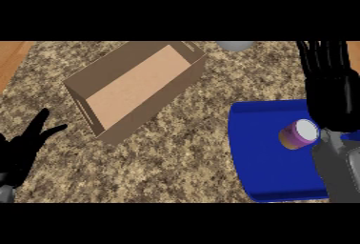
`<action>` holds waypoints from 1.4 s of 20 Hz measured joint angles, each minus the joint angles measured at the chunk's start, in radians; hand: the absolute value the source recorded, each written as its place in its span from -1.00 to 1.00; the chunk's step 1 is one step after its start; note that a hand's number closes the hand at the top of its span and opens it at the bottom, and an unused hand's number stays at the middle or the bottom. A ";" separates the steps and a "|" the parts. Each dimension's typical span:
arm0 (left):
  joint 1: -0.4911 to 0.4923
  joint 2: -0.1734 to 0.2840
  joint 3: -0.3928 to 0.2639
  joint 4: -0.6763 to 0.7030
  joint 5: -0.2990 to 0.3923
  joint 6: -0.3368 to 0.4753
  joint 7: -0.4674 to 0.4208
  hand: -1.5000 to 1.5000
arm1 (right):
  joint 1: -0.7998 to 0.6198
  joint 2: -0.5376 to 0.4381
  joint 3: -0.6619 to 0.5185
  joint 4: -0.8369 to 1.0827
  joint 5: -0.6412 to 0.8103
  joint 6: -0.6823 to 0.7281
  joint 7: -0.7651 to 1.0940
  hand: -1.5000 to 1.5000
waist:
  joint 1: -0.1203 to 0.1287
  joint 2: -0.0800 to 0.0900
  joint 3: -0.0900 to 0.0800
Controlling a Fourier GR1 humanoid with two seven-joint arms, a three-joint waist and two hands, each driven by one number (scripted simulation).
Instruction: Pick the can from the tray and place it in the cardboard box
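The can (299, 134) stands upright on the blue tray (267, 167) at the right of the frame, its pale lid facing up. The right hand (329, 81) stretches up along the right edge just beside the can, fingers straight and apart, holding nothing. The cardboard box (137, 88) sits open in the upper middle, angled on the speckled counter (175, 157), well apart from the tray. The left hand (21, 147) rests at the lower left edge, fingers spread. A grey object (234, 45) peeks in at the top edge.

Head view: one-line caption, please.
Can on blue tray, right hand open above it, cardboard box waiting.
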 measured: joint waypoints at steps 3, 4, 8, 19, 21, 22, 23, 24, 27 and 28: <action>-0.021 0.015 0.013 0.009 -0.044 0.023 -0.009 0.00 | 0.050 -0.056 -0.012 0.041 -0.039 0.126 0.008 -1.00 | -0.003 -0.003 0.007; -0.033 0.024 0.017 0.012 -0.068 0.043 -0.013 0.00 | 0.073 -0.084 -0.007 0.059 -0.052 0.186 0.012 -1.00 | -0.006 -0.002 0.009; -0.043 0.063 0.030 0.017 -0.136 0.087 -0.042 0.00 | 0.103 -0.261 0.033 0.080 0.051 0.365 -0.006 -1.00 | -0.003 -0.006 0.005; -0.081 0.027 -0.006 0.072 -0.241 0.149 -0.096 0.00 | 0.223 -0.430 0.029 0.496 0.271 0.674 -0.582 -1.00 | 0.014 0.011 0.019; -0.094 0.012 -0.016 0.088 -0.255 0.155 -0.100 0.00 | 0.197 -0.454 0.038 0.550 0.346 0.634 -0.644 -1.00 | 0.019 0.010 0.019; -0.110 0.010 -0.018 0.093 -0.260 0.156 -0.094 0.00 | 0.177 -0.466 0.047 0.577 0.385 0.613 -0.665 -1.00 | 0.024 0.011 0.019; -0.117 0.010 -0.017 0.095 -0.260 0.152 -0.092 0.00 | 0.165 -0.489 0.055 0.598 0.425 0.591 -0.688 -1.00 | 0.027 0.011 0.019; -0.123 0.005 -0.023 0.095 -0.265 0.153 -0.087 0.00 | 0.151 -0.512 0.069 0.611 0.466 0.576 -0.705 -1.00 | 0.030 0.010 0.019; -0.137 0.004 -0.022 0.109 -0.268 0.143 -0.092 0.00 | 0.099 -0.571 0.122 0.658 0.580 0.542 -0.742 -1.00 | 0.040 0.010 0.017; -0.140 0.000 -0.022 0.114 -0.271 0.144 -0.094 0.00 | 0.087 -0.581 0.146 0.676 0.620 0.528 -0.756 -1.00 | 0.042 0.010 0.017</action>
